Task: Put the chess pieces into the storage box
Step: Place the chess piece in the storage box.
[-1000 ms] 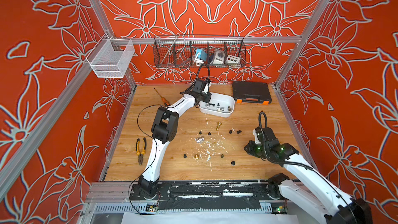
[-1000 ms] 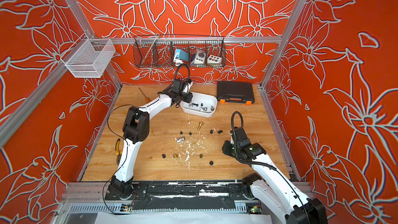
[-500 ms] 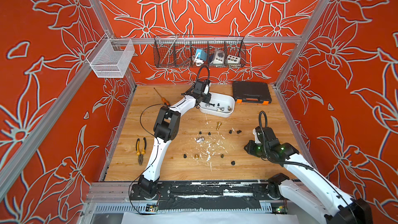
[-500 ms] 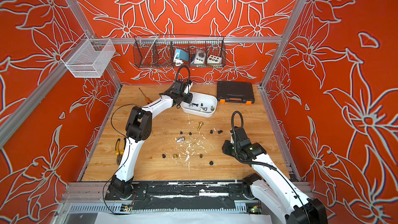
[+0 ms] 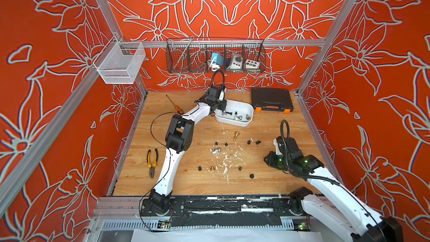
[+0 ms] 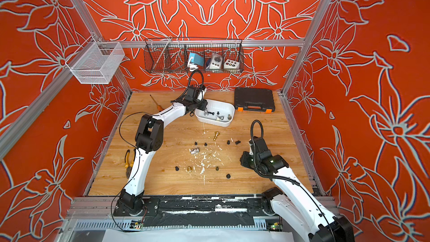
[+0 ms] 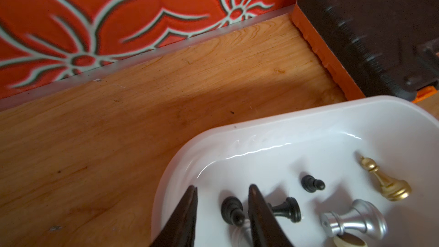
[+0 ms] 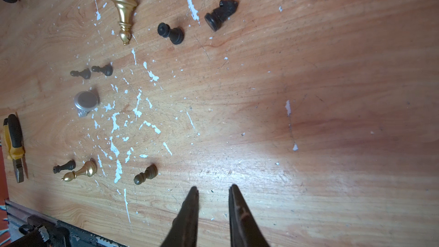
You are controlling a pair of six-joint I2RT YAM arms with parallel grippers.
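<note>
You see orange-red walls [image 5: 58, 89] with pale flower outlines, a light wood-grain tabletop [image 5: 197, 187] flecked white, a white storage box [image 7: 273, 124] holding black, silver and gold chess pieces [image 7: 308, 184], and a black toolcase [image 5: 271, 97] with orange latches.

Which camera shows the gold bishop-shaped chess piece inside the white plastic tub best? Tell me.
Left wrist: the gold piece shows close and sharp, head to base, inside the white tub. Both top views show it as a speck; the right wrist view misses it.

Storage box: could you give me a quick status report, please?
Left gripper open over storage box, black pawn lying ungripped between its jaws. Right gripper open, empty, above table. About ten chess pieces on table. Nothing blocking.
</note>
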